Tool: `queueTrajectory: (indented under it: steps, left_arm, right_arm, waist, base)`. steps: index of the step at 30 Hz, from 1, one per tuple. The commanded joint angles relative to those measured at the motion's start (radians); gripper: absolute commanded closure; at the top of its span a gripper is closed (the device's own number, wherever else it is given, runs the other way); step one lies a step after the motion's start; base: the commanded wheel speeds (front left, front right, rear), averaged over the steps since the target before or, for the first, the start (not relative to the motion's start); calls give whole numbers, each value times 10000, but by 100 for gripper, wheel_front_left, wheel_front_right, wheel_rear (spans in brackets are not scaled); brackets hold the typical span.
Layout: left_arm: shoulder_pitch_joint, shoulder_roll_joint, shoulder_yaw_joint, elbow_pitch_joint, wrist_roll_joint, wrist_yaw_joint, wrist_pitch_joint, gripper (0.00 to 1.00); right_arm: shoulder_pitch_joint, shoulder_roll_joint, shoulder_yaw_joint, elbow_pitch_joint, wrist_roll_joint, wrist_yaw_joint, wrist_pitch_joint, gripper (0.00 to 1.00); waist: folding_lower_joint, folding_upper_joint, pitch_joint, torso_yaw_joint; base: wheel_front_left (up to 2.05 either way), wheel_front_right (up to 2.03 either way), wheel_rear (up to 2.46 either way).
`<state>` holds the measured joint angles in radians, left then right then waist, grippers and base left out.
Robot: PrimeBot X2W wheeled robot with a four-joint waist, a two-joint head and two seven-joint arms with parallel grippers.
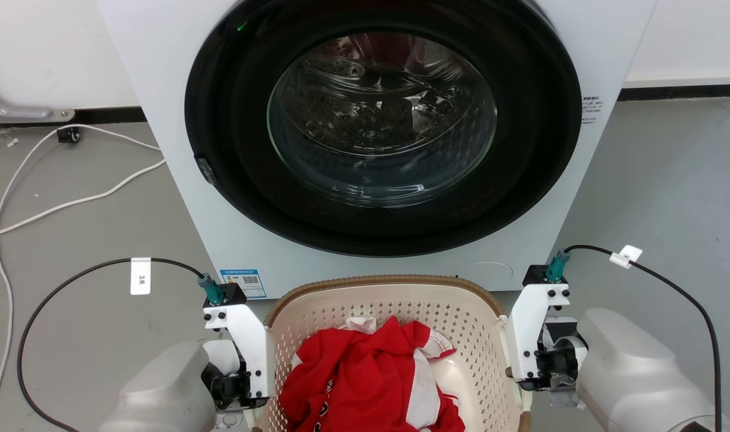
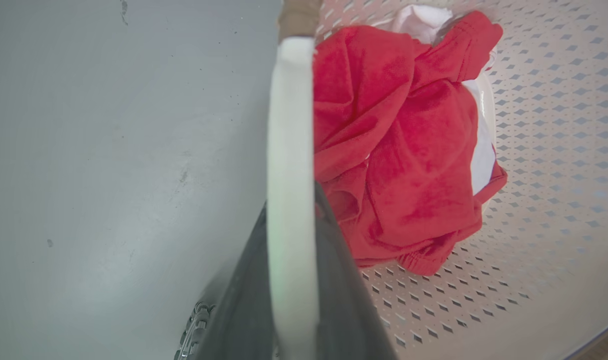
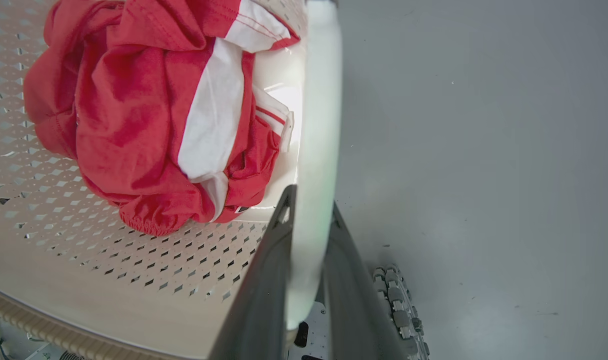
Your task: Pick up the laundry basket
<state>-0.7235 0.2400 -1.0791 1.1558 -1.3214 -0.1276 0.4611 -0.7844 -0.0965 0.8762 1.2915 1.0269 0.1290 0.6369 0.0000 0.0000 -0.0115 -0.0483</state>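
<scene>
Laundry basket, perforated cream plastic, white handles pinched by left gripper and right gripper

Silver-grey forearms, white wrist brackets with black screws, teal plugs feeding black cables that carry white tags; fingers dark and tapered

One front-loading washing machine with one round glass door and one blue sticker. One laundry basket with two white handles, left handle and right handle, and one heap of red-and-white clothing. Two grippers, left gripper and right gripper, two dark fingers each; two black cables, left cable and right cable, with one white tag apiece, left tag and right tag; looped white cord, one length or two unclear.
</scene>
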Motion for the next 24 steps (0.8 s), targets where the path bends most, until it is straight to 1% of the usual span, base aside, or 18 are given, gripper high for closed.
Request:
queueTrajectory:
  steps: [1,24]
  left_arm:
    - [-106,-83,-29,-112,-34,-57,-77,100]
    - [-182,-101,-275,-79,-293,-58,-191,100]
  right_arm:
    - [-2,67,-28,-40,-18,33,-6,100]
    - [79,100,-144,-41,-36,33,1,100]
  waist:
    - [0,0,-2,-1]
    - [0,0,-5,12]
  base:
    - [0,0,0]
    - [0,0,0]
